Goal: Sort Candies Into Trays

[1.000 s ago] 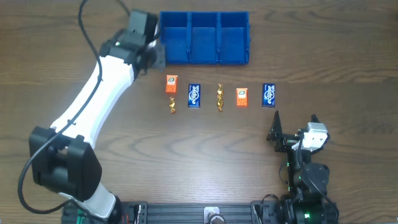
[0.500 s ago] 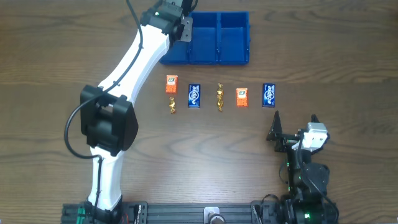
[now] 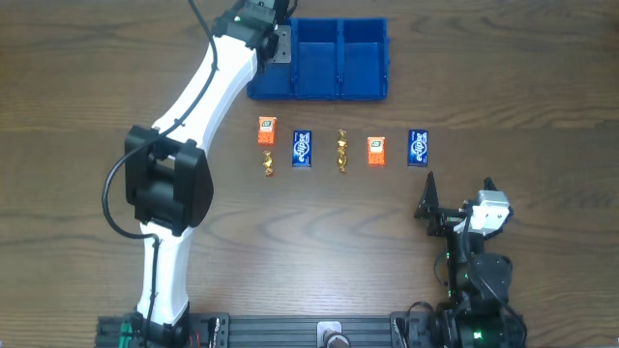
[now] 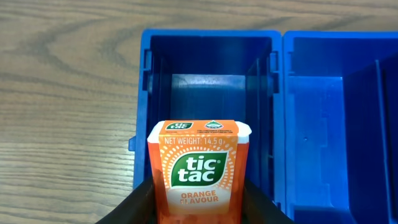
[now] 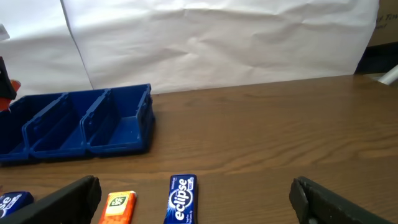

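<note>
Orange box [image 4: 200, 168] in the left wrist view hangs over blue tray [image 4: 208, 36].

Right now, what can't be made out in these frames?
- Top view: the left gripper covers most of the blue tray's left compartment, hiding its floor.
- Left wrist view: the orange box in the gripper hides that compartment's near floor, and the picture's edge cuts off the box's lower end.
- Right wrist view: the picture's edge cuts off the blue pack and the second orange box.
</note>
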`<state>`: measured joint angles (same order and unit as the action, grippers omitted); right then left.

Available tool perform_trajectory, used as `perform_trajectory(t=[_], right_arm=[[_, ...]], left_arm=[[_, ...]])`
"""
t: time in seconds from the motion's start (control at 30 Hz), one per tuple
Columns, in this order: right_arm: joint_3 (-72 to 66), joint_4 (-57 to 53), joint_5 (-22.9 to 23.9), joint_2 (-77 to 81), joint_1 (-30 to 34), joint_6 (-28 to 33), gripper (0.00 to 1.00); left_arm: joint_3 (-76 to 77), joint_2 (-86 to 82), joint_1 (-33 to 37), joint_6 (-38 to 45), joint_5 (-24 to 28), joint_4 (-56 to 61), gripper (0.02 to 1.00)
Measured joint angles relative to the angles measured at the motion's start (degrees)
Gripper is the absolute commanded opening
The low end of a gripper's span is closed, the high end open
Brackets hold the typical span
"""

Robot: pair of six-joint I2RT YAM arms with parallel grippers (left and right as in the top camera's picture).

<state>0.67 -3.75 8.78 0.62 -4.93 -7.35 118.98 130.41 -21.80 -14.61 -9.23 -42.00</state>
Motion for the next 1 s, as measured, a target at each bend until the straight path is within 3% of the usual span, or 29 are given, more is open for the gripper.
perform_trajectory(t=[0.17,0.23,0.4,0.43,1.0], right_arm=[[0.0,0.0,0.0,0.0,0.0,0.0,0.998],[0.0,0.0,0.0,0.0,0.0,0.0,0.998],[0.0,0.0,0.0,0.0,0.0,0.0,0.998],[0.0,0.0,0.0,0.0,0.0,0.0,0.998],[0.0,0.0,0.0,0.0,0.0,0.0,0.998]], left_arm=[[0.0,2.6,0.0,-0.7,0.1,-0.1,0.332],[0.0,3.0,0.0,-0.7,0.1,0.0,0.393],[0.0,3.0,0.0,-1.5,0.1,0.0,0.884],[0.0,3.0,0.0,-1.1,0.1,0.0,0.93],[0.1,2.8,0.0,-1.7,2.9,-0.7,0.998]])
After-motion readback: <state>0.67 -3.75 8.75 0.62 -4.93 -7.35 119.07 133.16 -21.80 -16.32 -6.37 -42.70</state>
